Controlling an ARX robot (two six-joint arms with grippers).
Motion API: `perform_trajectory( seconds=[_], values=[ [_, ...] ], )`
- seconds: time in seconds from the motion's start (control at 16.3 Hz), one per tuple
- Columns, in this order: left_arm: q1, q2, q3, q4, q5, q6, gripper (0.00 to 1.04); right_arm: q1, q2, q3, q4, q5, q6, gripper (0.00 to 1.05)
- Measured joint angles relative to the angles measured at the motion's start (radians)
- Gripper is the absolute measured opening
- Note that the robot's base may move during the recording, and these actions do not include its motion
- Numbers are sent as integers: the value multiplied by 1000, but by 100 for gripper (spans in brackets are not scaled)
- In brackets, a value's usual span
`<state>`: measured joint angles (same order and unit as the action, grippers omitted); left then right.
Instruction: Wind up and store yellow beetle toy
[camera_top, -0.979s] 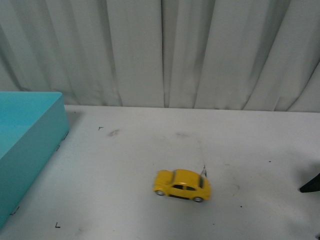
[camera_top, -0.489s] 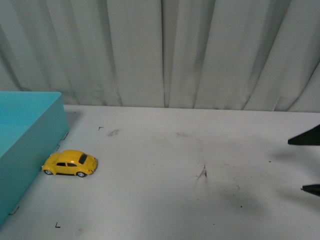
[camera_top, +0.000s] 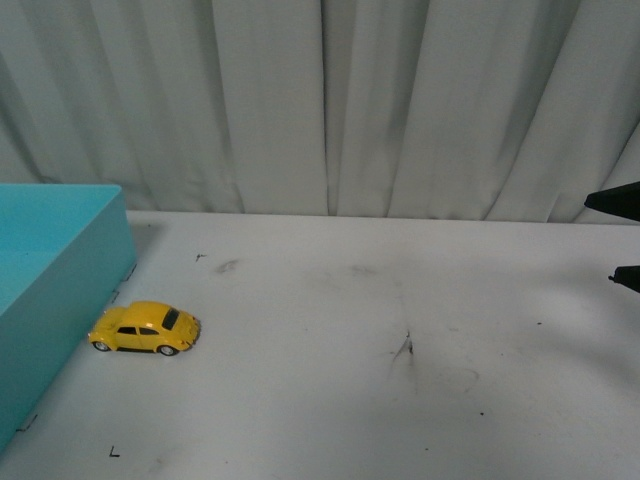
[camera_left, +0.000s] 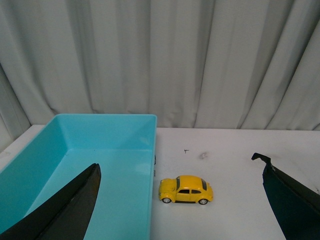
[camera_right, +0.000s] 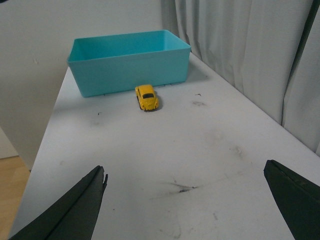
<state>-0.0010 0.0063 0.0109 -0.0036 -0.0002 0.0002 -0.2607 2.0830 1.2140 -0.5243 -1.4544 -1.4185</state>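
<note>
Right pincer (camera_top: 600, 240) has lifted, spread wide, gripping nothing.

No text, label, brand or number could be read in any view. Only small black corner marks (camera_top: 114, 451) were seen on the white table (camera_top: 330, 420), none legible as characters.

Soft, even light from above, a bit dim w/ grey-green cast in front view; right wrist view brighter. Faint soft shadow under yellow beetle toy (camera_top: 145, 329), darker patch by teal bin (camera_top: 60, 300) corner. Slight grain.
</note>
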Motion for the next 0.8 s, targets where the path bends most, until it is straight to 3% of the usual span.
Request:
perform_trajectory(
  seconds=[0.06,0.12,0.18,0.24,0.37,0.43,0.49,0.61,0.8],
  values=[
    [0,0,0,0,0,0,98,0,-6,0,0,-3,20,98],
    [0,0,0,0,-2,0,98,21,-42,-112,385,186,155,92],
    [0,0,0,-2,0,0,98,77,-111,-344,827,577,425,79],
    [0,0,0,0,3,0,98,121,-145,-528,1136,838,671,68],
    [0,0,0,0,-2,0,98,136,-254,-739,1599,1206,1083,46],
    [0,0,0,0,0,0,98,136,-341,-791,1751,1306,1222,36],
    [0,0,0,0,0,0,98,139,-414,-838,1822,1343,1303,25],
    [0,0,0,0,0,0,98,172,-492,-953,1804,1359,1373,1],
    [0,0,0,0,0,0,98,190,-676,-1044,1762,1390,1400,2]
  ],
)
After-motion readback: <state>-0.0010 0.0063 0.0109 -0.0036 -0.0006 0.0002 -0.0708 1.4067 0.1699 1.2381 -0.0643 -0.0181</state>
